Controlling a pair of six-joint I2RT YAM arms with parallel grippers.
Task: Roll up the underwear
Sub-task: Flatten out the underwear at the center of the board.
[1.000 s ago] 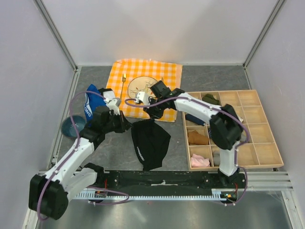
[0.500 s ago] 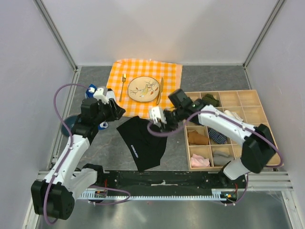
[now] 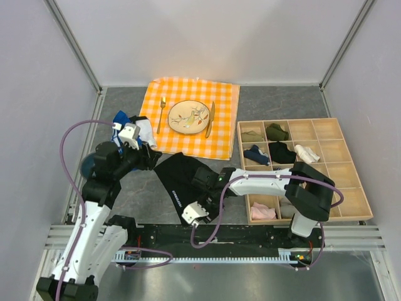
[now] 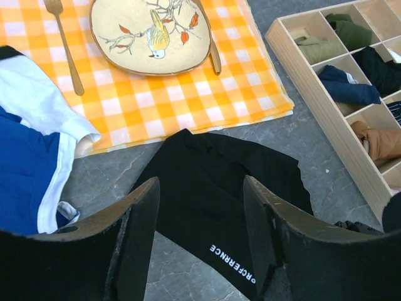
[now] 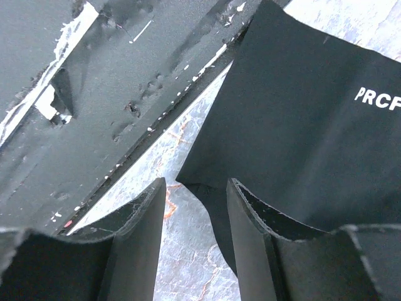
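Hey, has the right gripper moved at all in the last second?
Yes. The right gripper has swung from the far end of the underwear toward the near edge, and now sits at the near corner of the underwear, beside the black base rail.

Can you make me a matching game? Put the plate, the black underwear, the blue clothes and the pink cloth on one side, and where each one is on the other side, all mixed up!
1 plate
2 underwear
3 blue garment
4 pink cloth

A in the wooden box
B on the checked cloth
C spread out on the table, nearer the arms than the checked cloth
D bunched up left of the checked cloth

Pairs: 1-B, 2-C, 3-D, 4-A
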